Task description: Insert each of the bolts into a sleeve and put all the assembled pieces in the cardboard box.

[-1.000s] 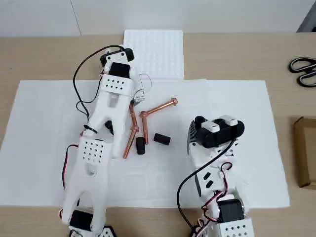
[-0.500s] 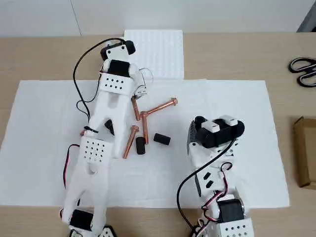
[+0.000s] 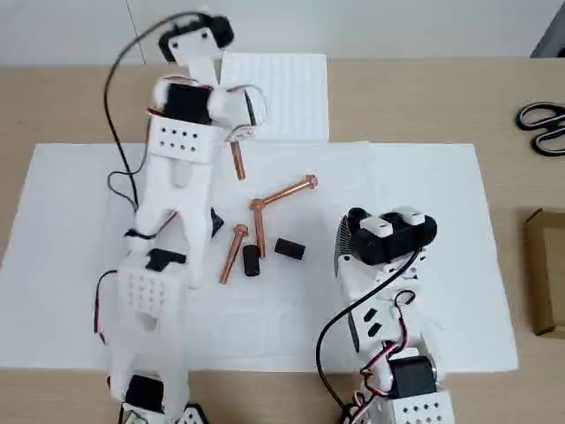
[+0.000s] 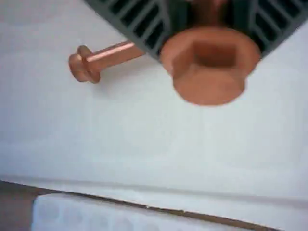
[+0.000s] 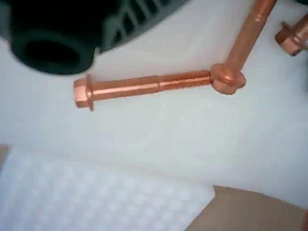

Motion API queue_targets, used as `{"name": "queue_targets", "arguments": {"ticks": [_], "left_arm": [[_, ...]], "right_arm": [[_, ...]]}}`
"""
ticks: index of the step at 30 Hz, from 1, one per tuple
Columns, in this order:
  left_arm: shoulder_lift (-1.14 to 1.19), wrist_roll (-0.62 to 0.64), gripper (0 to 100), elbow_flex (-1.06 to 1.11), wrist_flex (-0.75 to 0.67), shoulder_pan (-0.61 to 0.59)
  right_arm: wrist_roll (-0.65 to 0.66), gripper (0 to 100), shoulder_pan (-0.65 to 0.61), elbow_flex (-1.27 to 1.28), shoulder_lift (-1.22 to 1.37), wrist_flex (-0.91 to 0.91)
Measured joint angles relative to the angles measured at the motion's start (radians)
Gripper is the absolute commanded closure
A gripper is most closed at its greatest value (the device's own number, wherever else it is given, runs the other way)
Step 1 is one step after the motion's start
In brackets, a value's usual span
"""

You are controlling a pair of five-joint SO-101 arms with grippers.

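Observation:
My left gripper (image 3: 237, 132) hangs above the far part of the white paper, shut on a copper bolt (image 3: 237, 162) that points down. In the left wrist view that bolt's hex head (image 4: 209, 65) sits just below the dark jaws. Three more copper bolts (image 3: 287, 192) (image 3: 259, 227) (image 3: 230, 254) lie mid-paper, with two black sleeves (image 3: 252, 260) (image 3: 290, 249) beside them. My right gripper (image 3: 353, 231) stands to the right of the pile, shut on a black sleeve (image 5: 50, 50). The cardboard box (image 3: 543, 269) sits at the right edge.
A white foam pad (image 3: 278, 93) lies beyond the paper, close to the left gripper. Scissors (image 3: 540, 124) rest at the far right of the wooden table. A dark piece (image 3: 214, 223) shows partly under the left arm. The paper (image 3: 424, 177) is bare on its right edge.
The left arm has risen and swung toward the far side, lifting one bolt out of the pile. The right arm has stayed still.

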Motion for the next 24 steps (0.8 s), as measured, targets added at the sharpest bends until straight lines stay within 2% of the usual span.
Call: {"name": "queue_targets", "arguments": {"ticks": [5,13,18,24], "left_arm": [[-0.278,0.0,99,0.176,0.0,0.023],[-0.75,-0.003,99,0.577,-0.003,0.141],[-0.988,-0.003,99,0.755,-0.077,0.143],[-1.254,-0.003,99,1.0,-0.212,0.143]], "right_arm": [[0.0,99.5,-0.08,0.0,0.0,-0.008],[0.0,99.5,-0.137,-0.005,-0.003,-0.219],[0.009,99.4,-0.138,-0.002,-0.003,-0.281],[0.141,99.4,-0.212,0.0,-0.003,-0.299]]}}
